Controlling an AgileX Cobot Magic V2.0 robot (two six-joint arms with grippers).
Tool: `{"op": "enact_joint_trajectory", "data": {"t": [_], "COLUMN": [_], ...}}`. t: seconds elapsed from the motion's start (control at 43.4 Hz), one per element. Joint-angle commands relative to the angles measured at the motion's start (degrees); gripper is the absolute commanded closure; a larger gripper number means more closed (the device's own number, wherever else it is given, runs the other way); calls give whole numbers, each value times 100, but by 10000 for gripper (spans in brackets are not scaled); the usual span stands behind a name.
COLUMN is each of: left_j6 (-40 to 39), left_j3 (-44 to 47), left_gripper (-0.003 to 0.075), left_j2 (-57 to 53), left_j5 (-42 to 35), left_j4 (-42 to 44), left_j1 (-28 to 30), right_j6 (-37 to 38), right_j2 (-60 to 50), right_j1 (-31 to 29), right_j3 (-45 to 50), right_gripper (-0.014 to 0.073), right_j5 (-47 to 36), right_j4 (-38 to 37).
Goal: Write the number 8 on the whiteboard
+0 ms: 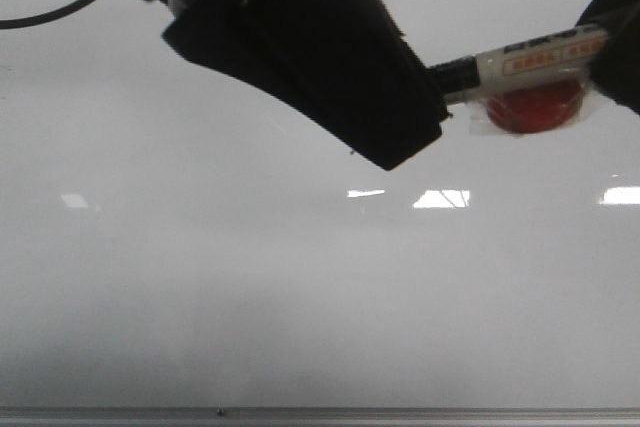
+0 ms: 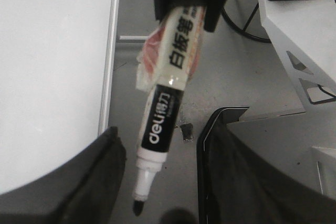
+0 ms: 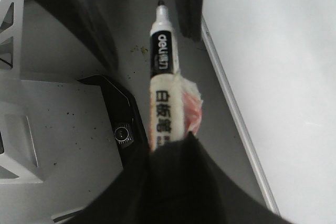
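The whiteboard [image 1: 300, 287] fills the front view, glossy and blank; there is no number 8 on it. My right gripper [image 1: 620, 37] is shut on the back end of a white-and-black marker [image 1: 530, 59]. A red round piece [image 1: 535, 107] is taped to the barrel. In the right wrist view the marker [image 3: 161, 77] sticks out from the right gripper [image 3: 173, 150]. Its uncapped black tip [image 2: 139, 205] lies between the fingers [image 2: 79, 182] of my left gripper [image 2: 160, 182], which is open and apart from the marker [image 2: 168, 98].
A thin grey metal strip [image 1: 320, 413] runs along the board's near edge. A black cable [image 1: 60, 12] curves in at the upper left. Beside the board are grey floor [image 2: 231, 72], a white metal frame [image 2: 294, 40] and a black base part [image 3: 123, 121].
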Motion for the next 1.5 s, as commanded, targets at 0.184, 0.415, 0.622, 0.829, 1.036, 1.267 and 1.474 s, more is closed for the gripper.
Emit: {"op": "enact_joint_trajectory", "data": {"t": [0.184, 0.415, 0.622, 0.829, 1.036, 1.267, 1.474], "left_j6": [720, 725, 725, -716, -3875, -6484, -6876], "left_j3": [-220, -220, -220, -220, -220, -51, 631], "left_gripper": [389, 614, 711, 710, 710, 710, 710], "left_j2": [-105, -67, -67, -400, -977, -1362, -1329], "left_j5": [-235, -213, -213, -330, -365, -230, -1346], "left_j4": [-787, -798, -746, 688, 3201, 4834, 4821], "left_j1": [-42, -42, -18, 174, 764, 2087, 3402], "right_j6": [-64, -64, -64, 478, 1068, 1068, 1068], "right_j2": [-102, -102, -102, -403, -914, -1034, -1021], "right_j1": [-5, -5, -18, -275, -729, -902, -902], "right_j3": [-178, -173, -173, -257, -269, -269, -221], "right_gripper": [691, 681, 407, 71, 72, 72, 72], "right_j5": [-139, -215, -222, 123, 94, 94, -69], "right_j4": [249, 249, 244, -417, -872, -872, -867]}}
